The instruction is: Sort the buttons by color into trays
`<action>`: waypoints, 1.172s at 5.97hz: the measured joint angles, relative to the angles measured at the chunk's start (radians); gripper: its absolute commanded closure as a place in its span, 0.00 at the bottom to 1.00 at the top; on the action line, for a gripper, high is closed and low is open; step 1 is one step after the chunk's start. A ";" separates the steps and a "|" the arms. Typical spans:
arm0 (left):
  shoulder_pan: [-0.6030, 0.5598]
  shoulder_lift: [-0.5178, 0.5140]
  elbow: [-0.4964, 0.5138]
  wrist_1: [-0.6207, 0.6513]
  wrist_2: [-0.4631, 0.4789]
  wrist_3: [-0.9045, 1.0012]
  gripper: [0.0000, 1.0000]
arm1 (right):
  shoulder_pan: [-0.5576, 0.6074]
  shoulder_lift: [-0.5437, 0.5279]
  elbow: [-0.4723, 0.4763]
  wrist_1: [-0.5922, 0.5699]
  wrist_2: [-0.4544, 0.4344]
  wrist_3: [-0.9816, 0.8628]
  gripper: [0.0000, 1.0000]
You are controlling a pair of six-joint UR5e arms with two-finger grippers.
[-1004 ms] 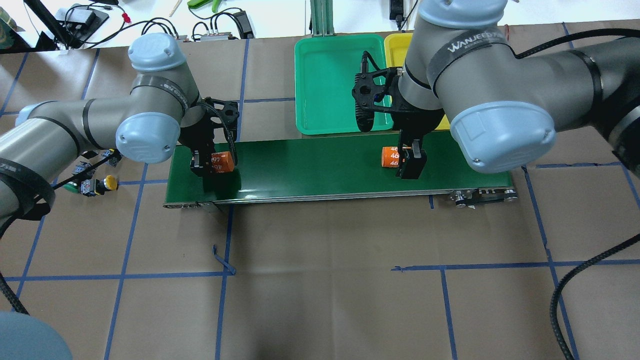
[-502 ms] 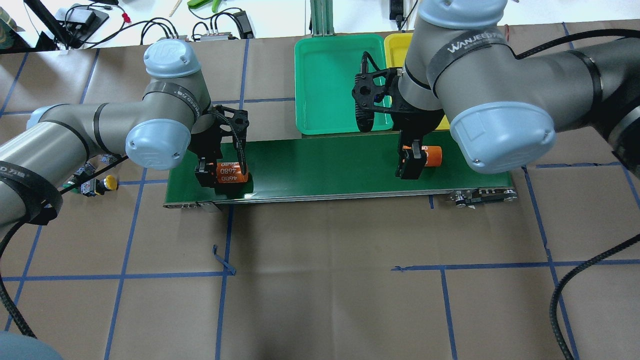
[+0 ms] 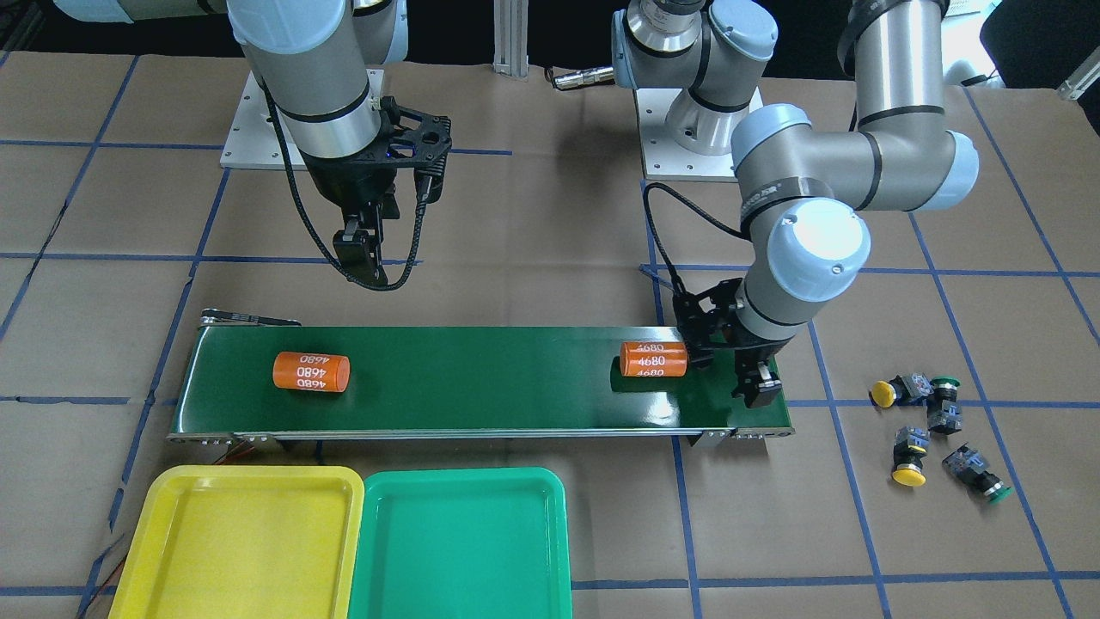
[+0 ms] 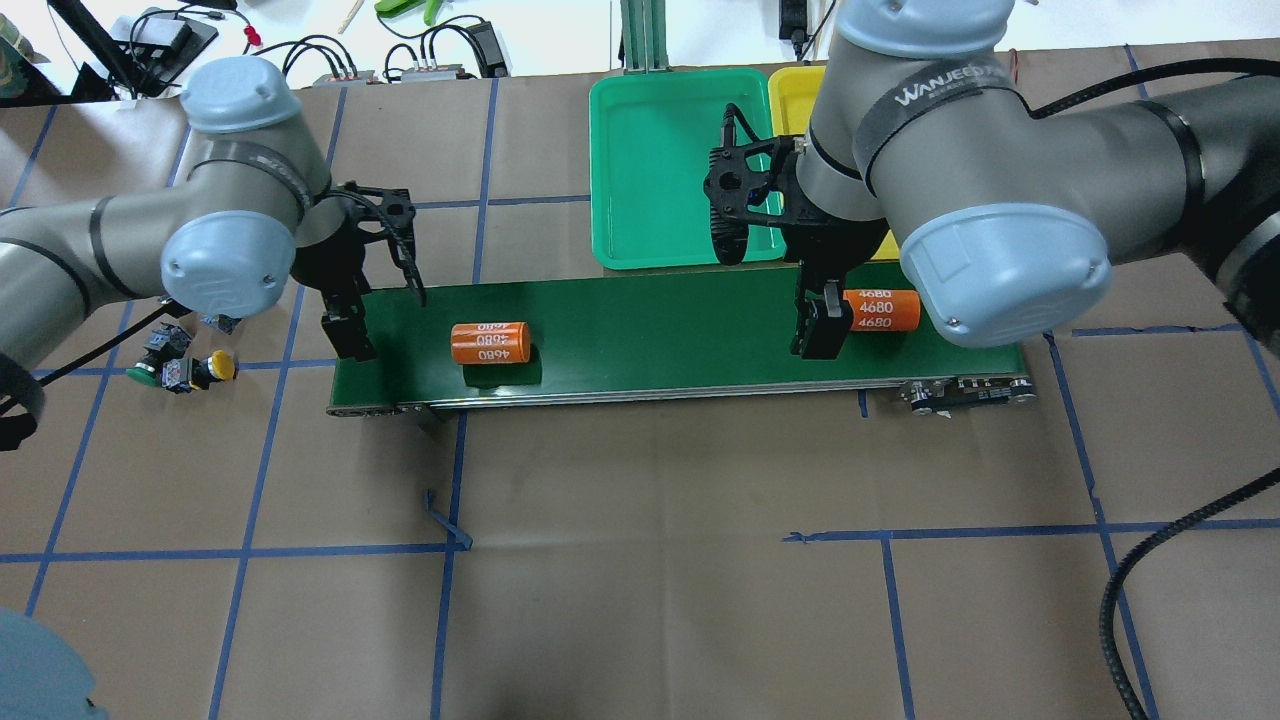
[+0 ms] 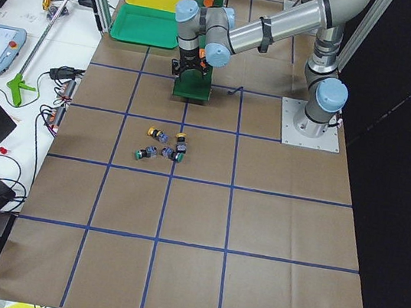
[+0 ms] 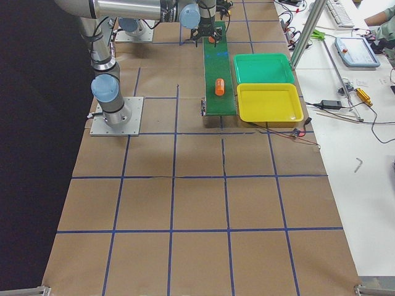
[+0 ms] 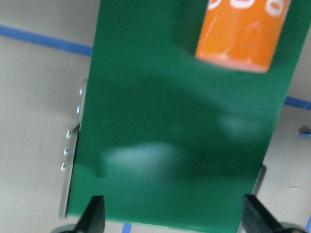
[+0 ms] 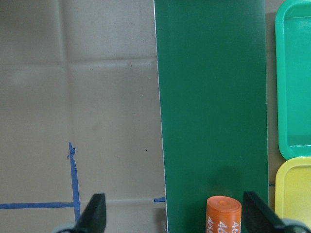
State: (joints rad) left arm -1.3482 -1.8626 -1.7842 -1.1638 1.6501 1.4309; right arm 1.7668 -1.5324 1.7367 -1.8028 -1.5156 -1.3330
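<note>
Several buttons [image 3: 928, 421] with yellow and green caps lie in a loose cluster on the brown paper beyond the left end of the belt; they also show in the overhead view [image 4: 185, 362] and the left view [image 5: 162, 144]. The yellow tray [image 3: 241, 542] and green tray [image 3: 464, 542] stand side by side, both empty. My left gripper [image 4: 345, 335] is open and empty over the belt's left end, fingers wide apart in its wrist view [image 7: 172, 218]. My right gripper [image 4: 822, 325] is open and empty above the belt's right part [image 8: 172, 218].
A long dark-green conveyor belt [image 4: 650, 330] lies between the arms. Two orange cylinders marked 4680 [image 4: 489, 342] lie on it, one right of my left gripper, one just right of my right gripper [image 4: 880, 308]. Cables and tools lie past the table's far edge.
My left gripper moved left to the belt's end, away from the orange cylinder that was between its fingers. The other cylinder travelled right past my right gripper, which stayed still.
</note>
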 measured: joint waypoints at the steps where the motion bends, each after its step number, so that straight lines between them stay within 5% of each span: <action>1: 0.096 -0.016 0.009 0.007 -0.005 0.064 0.01 | 0.000 -0.001 0.004 0.000 0.001 0.000 0.00; 6: 0.326 -0.162 0.016 0.169 0.000 0.459 0.03 | 0.049 0.021 -0.002 -0.099 0.034 0.082 0.00; 7: 0.339 -0.187 0.006 0.193 0.001 0.476 0.22 | 0.061 0.029 -0.004 -0.121 0.032 0.088 0.00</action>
State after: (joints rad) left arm -1.0096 -2.0497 -1.7777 -0.9713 1.6509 1.9065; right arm 1.8279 -1.5031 1.7328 -1.9237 -1.4839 -1.2454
